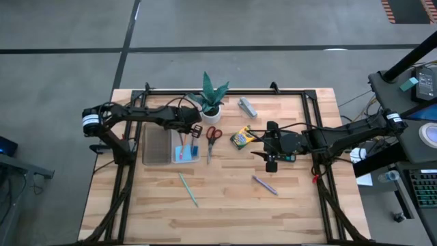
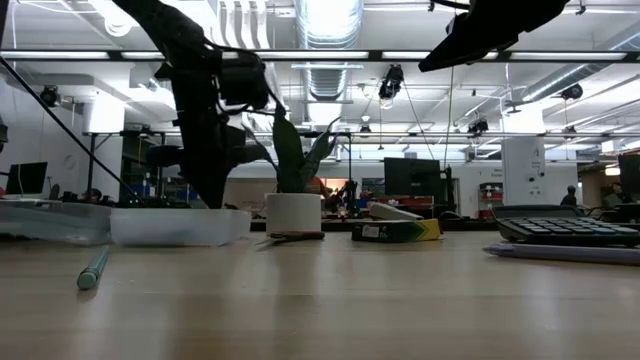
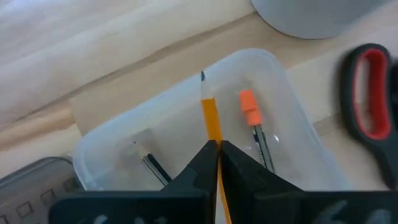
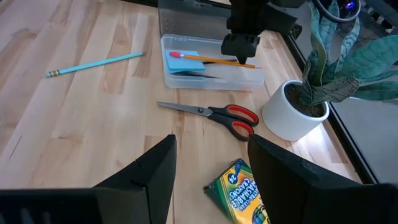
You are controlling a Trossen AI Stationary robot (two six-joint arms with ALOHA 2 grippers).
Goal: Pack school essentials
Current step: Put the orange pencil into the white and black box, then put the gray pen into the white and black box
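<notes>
Overhead: left end effector (image 1: 189,130) hanging over clear plastic tray (image 1: 185,156) on wooden counter (image 1: 225,198), beside potted plant (image 1: 211,101); right end effector (image 1: 270,152) waiting mid-counter, near yellow-green crayon box (image 1: 241,138). Red-handled scissors (image 1: 212,140) lying between tray and crayon box, teal pencil (image 1: 188,189) and purple pen (image 1: 265,184) resting well apart nearer the front edge.

Table level: left arm reaching down behind the tray (image 2: 180,226), plant pot (image 2: 293,213) standing just beside, crayon box (image 2: 395,231) lying flat, teal pencil (image 2: 93,268) in the foreground.

Left wrist: fingertips (image 3: 200,163) pinching shut on orange pencil (image 3: 210,118), its point over the tray (image 3: 292,134); scissors' red handle (image 3: 371,93) showing outside the tray.

Right wrist: own fingers (image 4: 152,168) standing apart, holding nothing, above crayon box (image 4: 239,190); scissors (image 4: 217,114), light-blue notepad (image 4: 185,62) in the tray, teal pencil (image 4: 94,64) farther off.
</notes>
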